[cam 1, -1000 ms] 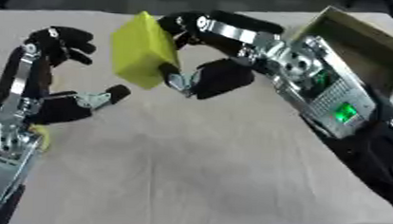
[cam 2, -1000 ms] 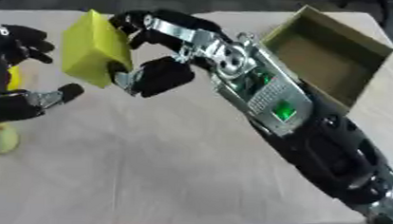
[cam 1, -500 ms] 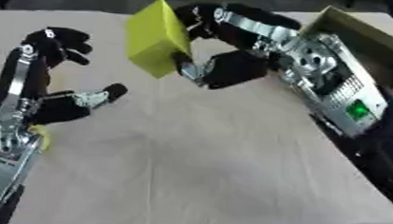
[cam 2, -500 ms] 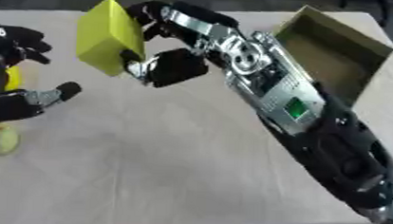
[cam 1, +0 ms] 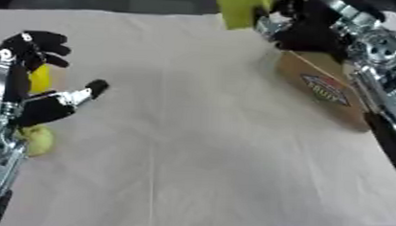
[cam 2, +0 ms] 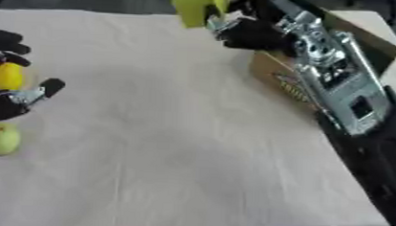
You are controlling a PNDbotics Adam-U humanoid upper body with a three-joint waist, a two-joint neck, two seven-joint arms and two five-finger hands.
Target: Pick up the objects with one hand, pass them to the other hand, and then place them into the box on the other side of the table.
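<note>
Holding a yellow block (cam 2: 189, 6) up high at the far edge of the counter (cam 1: 191, 148), the right hand (cam 2: 251, 33) has its dark fingers curled round the block's right-hand side, so that most of the yellow face sticks out to the hand's left. The block hangs in the air, well clear of the cloth, and part of it runs out past the top of the view. Just beyond and below the hand, on its right, stands the cardboard box (cam 1: 320, 86), its printed side wall turned toward me; from here I'd judge the block is carried this high so it can clear that wall before going down inside. It is not over the opening yet, as far as I can tell, since the block sits to the left of the box's near corner.

Across the counter, the left hand (cam 1: 34, 98) is held up with fingers spread and nothing in them, thumb pointing toward the middle. It looks like a hand with nothing to do, parked out of the way. Right behind its palm there is a yellow rounded thing (cam 2: 8, 75), partly hidden by the fingers, and just below the hand a pale green-yellow fruit (cam 2: 2, 138) lies on the cloth. Both seem to be waiting their turn, placed within easy reach of that hand.
</note>
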